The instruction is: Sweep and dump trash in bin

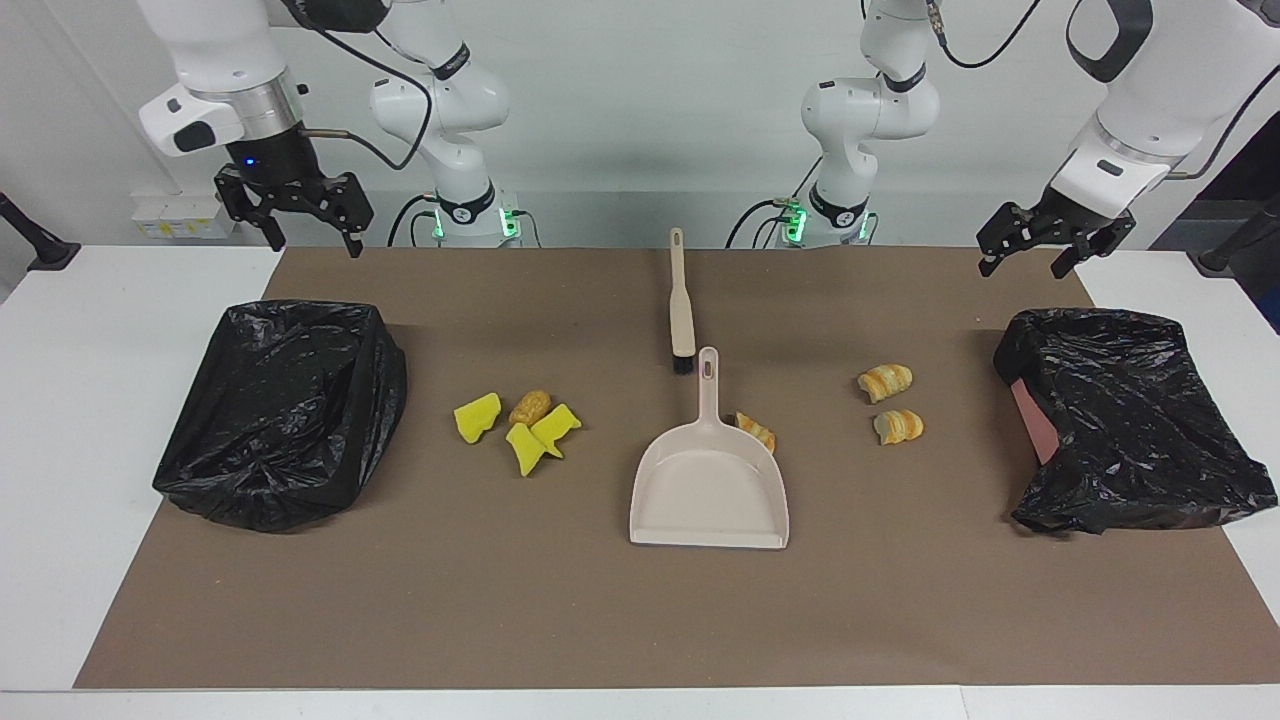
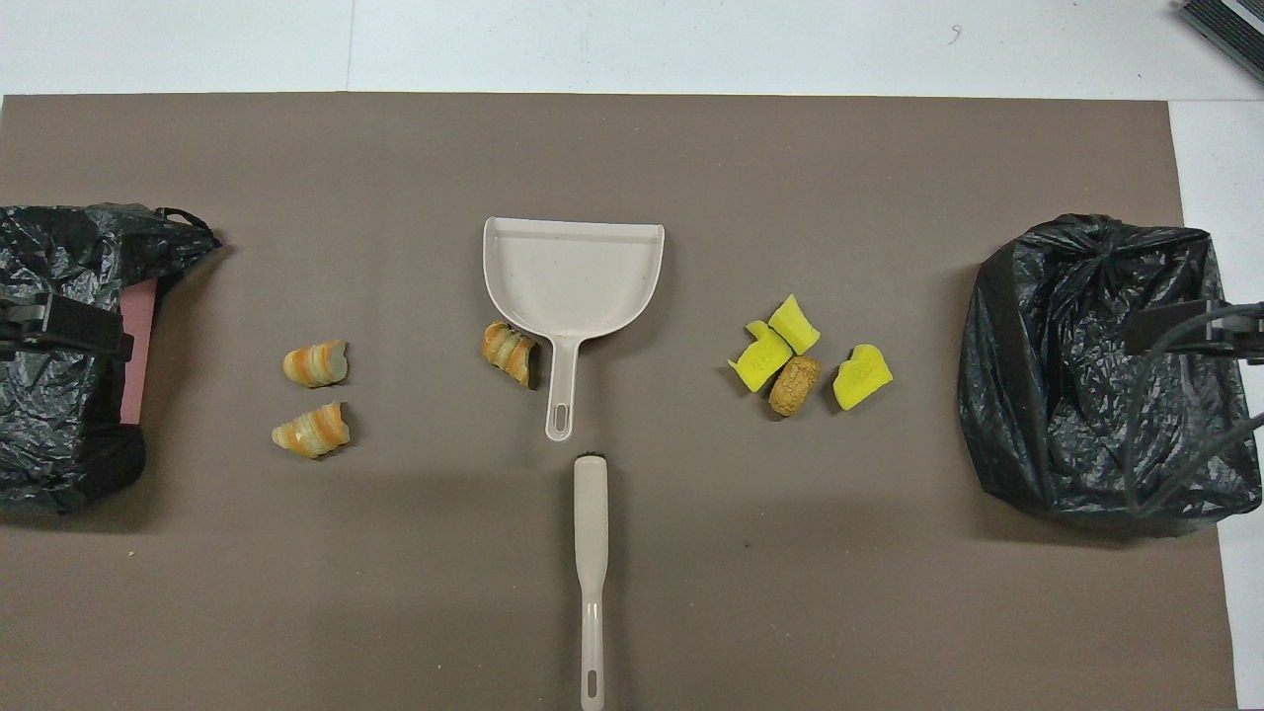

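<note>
Left claw [image 1: 1055, 250]: raised in the air at its own end of the worktop [image 1: 60, 400], fingers spread wide, holding nothing. Directly below and just forward of it sits a bin lined with a black bag [image 1: 1130, 420]; a pink edge shows at the bag's inner side.

Right claw [image 1: 295, 215]: likewise raised at its own end, fingers spread wide, holding nothing. The second black-bagged bin [image 1: 280, 420] lies below it. Both arms wait.

Trash, working inward from the left claw: two striped croissant pieces [image 1: 885, 382] [image 1: 898, 425] lie side by side on the brown mat [image 1: 600, 620], apart from the bin. A third striped piece [image 1: 757, 431] rests against the dustpan [image 1: 710, 485], beside the base of its handle; contact appears likely, though the pan's wall partly hides it.

Inward from the right claw: three yellow foam wedges [image 1: 477, 416] [image 1: 527, 447] [image 1: 556, 422] cluster around a brown bread-like lump [image 1: 530, 406], well apart from that bin.

Midway between the claws, the dustpan lies flat, its mouth turned away from the robots. The brush [image 1: 682, 305] lies in line with the pan's handle, bristles just short of it.
</note>
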Available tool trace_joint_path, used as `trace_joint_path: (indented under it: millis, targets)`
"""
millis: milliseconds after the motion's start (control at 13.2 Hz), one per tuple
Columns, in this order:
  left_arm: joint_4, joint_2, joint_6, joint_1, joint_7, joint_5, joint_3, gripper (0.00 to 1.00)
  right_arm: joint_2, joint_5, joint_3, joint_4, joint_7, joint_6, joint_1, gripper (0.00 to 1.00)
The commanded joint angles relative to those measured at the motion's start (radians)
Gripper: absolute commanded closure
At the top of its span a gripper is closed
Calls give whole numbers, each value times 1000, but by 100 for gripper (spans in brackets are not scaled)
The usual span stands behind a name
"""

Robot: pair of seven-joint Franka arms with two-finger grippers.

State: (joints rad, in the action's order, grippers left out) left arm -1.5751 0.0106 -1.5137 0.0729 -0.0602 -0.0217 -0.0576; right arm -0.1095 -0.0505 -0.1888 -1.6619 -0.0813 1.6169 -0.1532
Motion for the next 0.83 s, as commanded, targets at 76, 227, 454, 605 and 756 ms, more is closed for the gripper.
trace_joint_path:
  millis: [76,227,454,605,756]
  targets:
    - [-16,23,4,-2,-13,17,-2,0,10,24,31,14,51,9,40,0]
    - [-16,25,3,-2,-12,17,-2,0,8,26,44,13,51,8,52,0]
    - [-16,23,-3,-1,0,17,-2,0,8,27,69,13,51,6,69,0]
    - [-16,23,-3,-1,3,17,-2,0,7,27,69,11,46,3,60,0]
    - [-16,22,-3,1,5,16,-2,0,7,27,69,11,46,1,60,0]
